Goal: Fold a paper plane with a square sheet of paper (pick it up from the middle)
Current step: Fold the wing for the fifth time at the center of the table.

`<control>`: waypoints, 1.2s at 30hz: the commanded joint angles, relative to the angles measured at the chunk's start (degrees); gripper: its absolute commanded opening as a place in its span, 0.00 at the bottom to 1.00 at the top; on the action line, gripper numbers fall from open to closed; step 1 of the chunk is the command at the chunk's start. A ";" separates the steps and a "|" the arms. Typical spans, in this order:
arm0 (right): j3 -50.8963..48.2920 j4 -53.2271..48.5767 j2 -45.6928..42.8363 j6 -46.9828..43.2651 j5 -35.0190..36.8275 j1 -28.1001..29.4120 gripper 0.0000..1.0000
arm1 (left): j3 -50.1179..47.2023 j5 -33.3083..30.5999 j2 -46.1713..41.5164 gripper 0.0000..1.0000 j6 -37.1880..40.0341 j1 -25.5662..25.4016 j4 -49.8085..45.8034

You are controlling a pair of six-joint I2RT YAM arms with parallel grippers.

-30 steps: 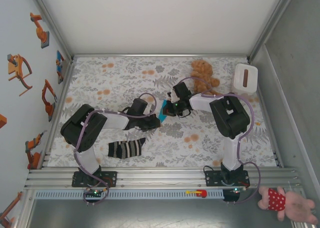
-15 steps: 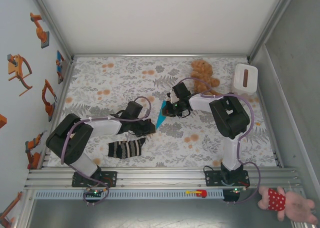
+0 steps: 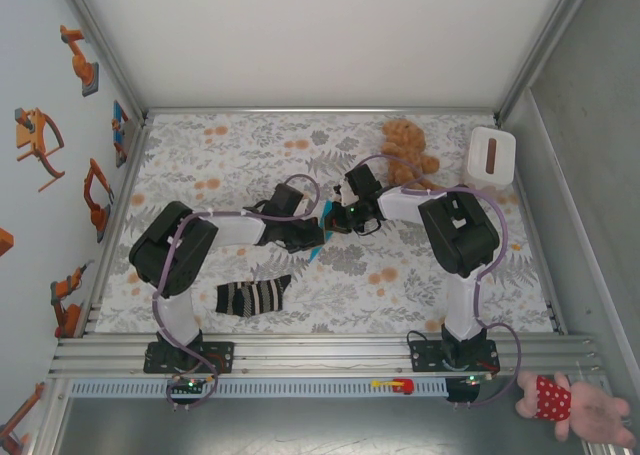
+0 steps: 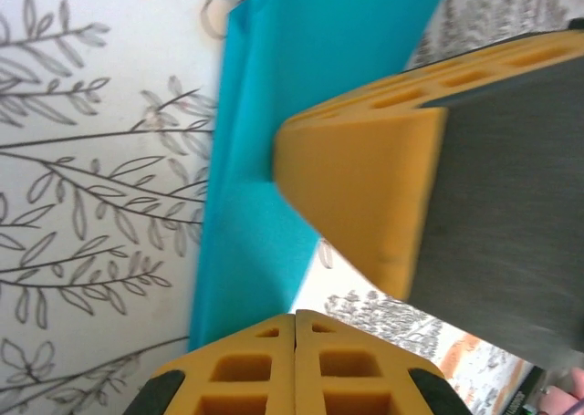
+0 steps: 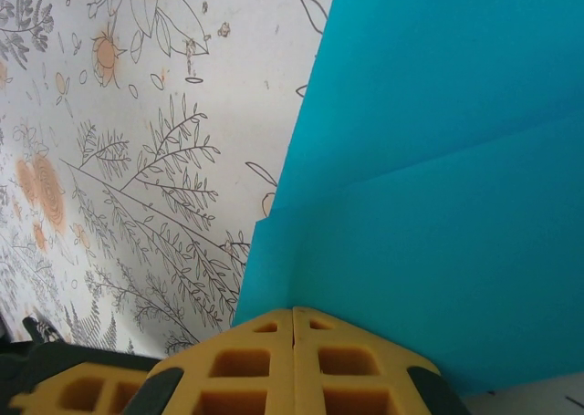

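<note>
Near the tabletop's (image 3: pixel 230 165) front-left corner lay the sock (image 3: pixel 252 297), apart from the work. The left gripper (image 4: pixel 294 316) reached in to the tabletop's middle with its fingers closed tight together. The paper's (image 4: pixel 246 160) lower edge met them, though whether it was pinched or only pressed I could not tell. The paper, already folded into a narrow layered strip, lay on the surface between the two grippers, probably so a crease could be worked along it. The right gripper (image 5: pixel 292 313) was clamped shut on the paper's other edge, likely to steady it. The teddy (image 3: pixel 405 145) sat by the back edge.
</note>
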 commanded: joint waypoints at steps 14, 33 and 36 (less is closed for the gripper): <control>-2.35 -5.95 5.68 -0.18 8.41 -0.35 0.00 | -10.22 0.39 -4.15 0.06 2.09 -0.20 -7.81; 4.65 -11.29 -9.63 -2.53 5.94 1.13 0.30 | 0.96 -16.03 -27.03 0.57 8.13 6.64 -24.83; 3.15 -12.23 -12.78 -2.69 10.00 1.14 0.51 | 0.91 -24.31 -31.64 0.79 10.34 7.78 -29.30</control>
